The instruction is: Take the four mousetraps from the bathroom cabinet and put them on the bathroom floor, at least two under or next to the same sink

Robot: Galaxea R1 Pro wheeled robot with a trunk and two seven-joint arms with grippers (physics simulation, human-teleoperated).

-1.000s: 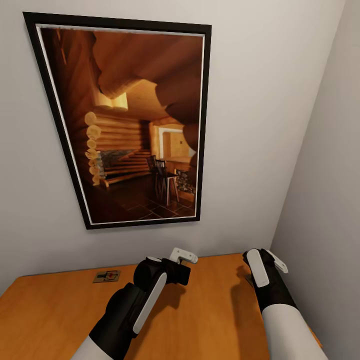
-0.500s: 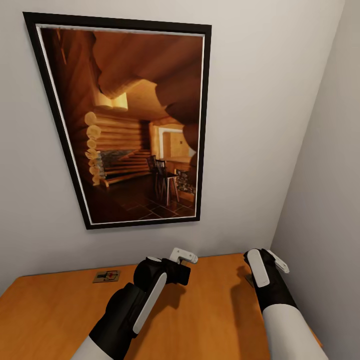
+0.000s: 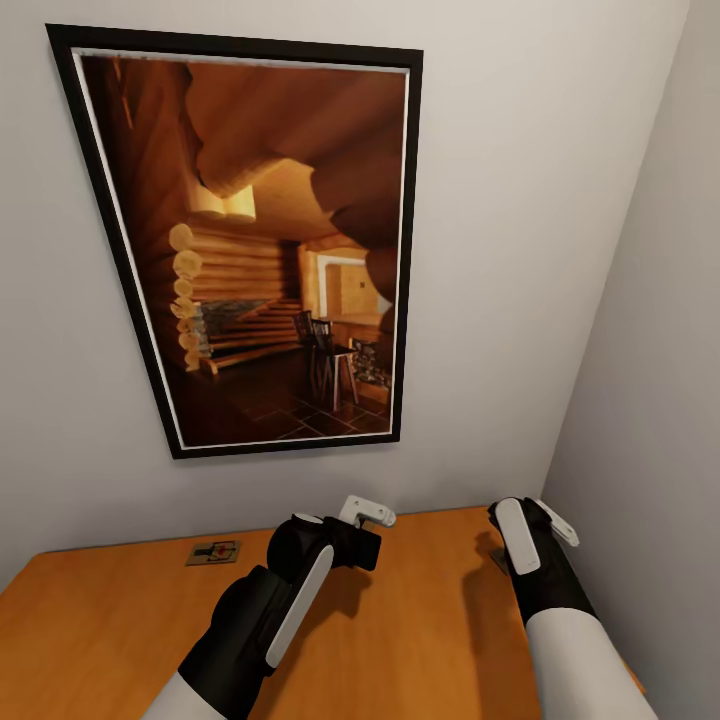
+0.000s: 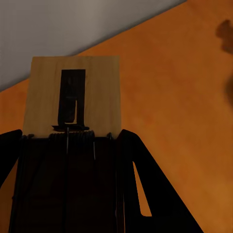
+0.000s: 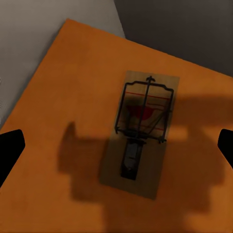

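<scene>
Head view looks down on the flat orange-brown top of the cabinet (image 3: pixel 420 640), set into a corner of pale walls, with a large black-framed picture (image 3: pixel 260 245) of a log-cabin room hanging on the wall behind it. One mousetrap (image 3: pixel 213 551) lies flat on the cabinet top near the back wall, at the left, apart from both arms. The left gripper (image 3: pixel 365 515) hovers over the middle of the top; in the left wrist view its dark fingers (image 4: pixel 133 167) sit close on either side of a tan mousetrap board (image 4: pixel 75 92), jaws narrowed onto it, holding it. The right gripper (image 3: pixel 535 530) hangs near the right-hand wall. Its wrist view shows another mousetrap (image 5: pixel 141 131), red spot and wire spring up, lying flat on the cabinet top, with the fingertips (image 5: pixel 9 150) spread wide at either side, well clear of it
</scene>
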